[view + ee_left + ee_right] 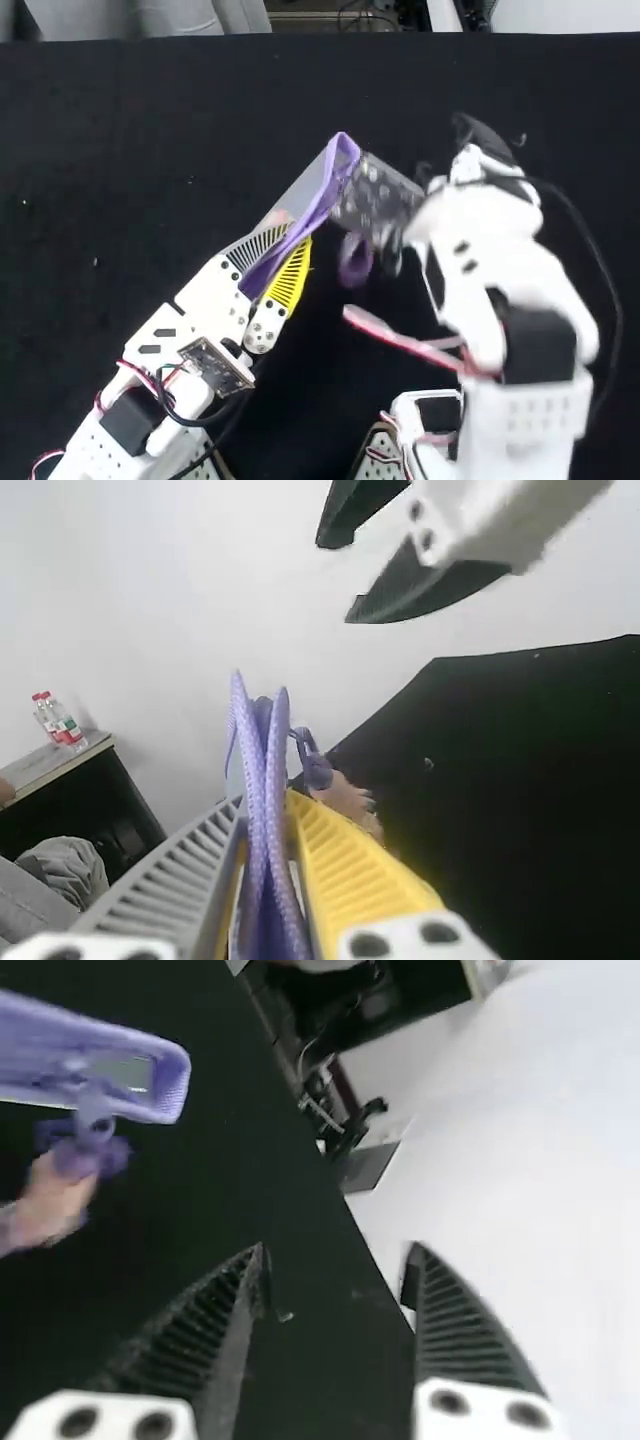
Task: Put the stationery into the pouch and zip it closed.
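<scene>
We see a purple-edged pouch (pixel 324 195) with a clear greyish side, a black table (pixel 120 150), and the left gripper (pixel 300 236) in yellow and grey.

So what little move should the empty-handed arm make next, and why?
Probably ease the right gripper over to the purple zip pull and close on it. Its fingers are open and hold nothing, the pull dangles free just ahead of them, and the left gripper is clamped on the pouch, steadying it for a tug.
</scene>
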Motion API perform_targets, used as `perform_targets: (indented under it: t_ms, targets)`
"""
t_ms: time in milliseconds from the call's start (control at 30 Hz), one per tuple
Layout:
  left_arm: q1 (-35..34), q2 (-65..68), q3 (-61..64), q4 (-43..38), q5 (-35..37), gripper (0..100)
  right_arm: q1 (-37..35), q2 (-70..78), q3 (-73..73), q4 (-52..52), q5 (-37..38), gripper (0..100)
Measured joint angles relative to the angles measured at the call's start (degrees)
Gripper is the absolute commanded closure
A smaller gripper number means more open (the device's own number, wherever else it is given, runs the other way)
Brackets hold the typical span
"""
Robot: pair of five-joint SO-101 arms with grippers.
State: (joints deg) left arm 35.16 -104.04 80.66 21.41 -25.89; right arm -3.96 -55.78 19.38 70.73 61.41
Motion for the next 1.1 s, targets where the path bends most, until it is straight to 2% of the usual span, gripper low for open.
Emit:
perform_targets:
  t_ms: [367,500,633,867,1100]
  targets:
    - [0.2,0.0,-4.2,0.0,0.0,97,-2.0,-21.7,14.9,0.5,0.0,75.5]
    - [3.4,0.0,-4.2,0.0,-2.5,97,-2.0,-27.6,23.6,-1.9,-0.8,75.5]
    - [6.4,0.0,-4.2,0.0,-6.2,97,-2.7,-34.4,32.7,-7.8,-6.0,75.5]
    - [7.1,0.0,-4.2,0.0,-6.7,97,-7.9,-46.3,43.0,-11.4,-17.0,75.5]
    - [7.3,0.0,-4.2,0.0,-6.9,97,-11.9,-47.4,49.8,-14.5,-26.9,75.5]
